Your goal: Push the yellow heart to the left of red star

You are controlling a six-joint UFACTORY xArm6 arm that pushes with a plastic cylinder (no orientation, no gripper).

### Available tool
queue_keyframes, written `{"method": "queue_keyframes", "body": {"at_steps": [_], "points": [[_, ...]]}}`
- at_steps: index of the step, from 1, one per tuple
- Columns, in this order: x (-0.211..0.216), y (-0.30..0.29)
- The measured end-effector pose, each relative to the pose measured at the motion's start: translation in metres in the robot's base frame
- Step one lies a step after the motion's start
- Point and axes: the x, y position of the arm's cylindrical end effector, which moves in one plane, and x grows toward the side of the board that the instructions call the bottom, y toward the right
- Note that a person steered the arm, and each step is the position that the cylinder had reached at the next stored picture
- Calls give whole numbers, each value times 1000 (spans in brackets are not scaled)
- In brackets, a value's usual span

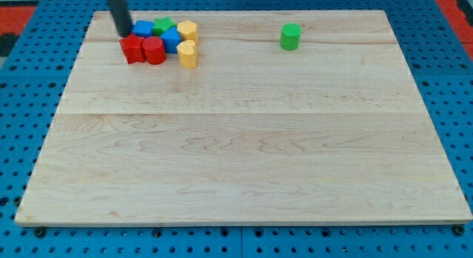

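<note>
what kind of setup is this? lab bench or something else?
Likely a lab tabletop pushing rig: a bare wooden board on a blue pegboard base, small coloured blocks clustered at the view's top left, and my tip just above the red star.

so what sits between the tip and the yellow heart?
In the camera view, my tip is at the cluster's upper left; the yellow heart is at its lower right. Between them sit the red star, a red cylinder and blue blocks.
</note>
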Motion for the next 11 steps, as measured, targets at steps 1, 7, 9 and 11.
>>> {"method": "queue_keyframes", "body": {"at_steps": [1,7,9,11], "points": [[6,70],[94,70],[86,-67],[100,-72]]}}
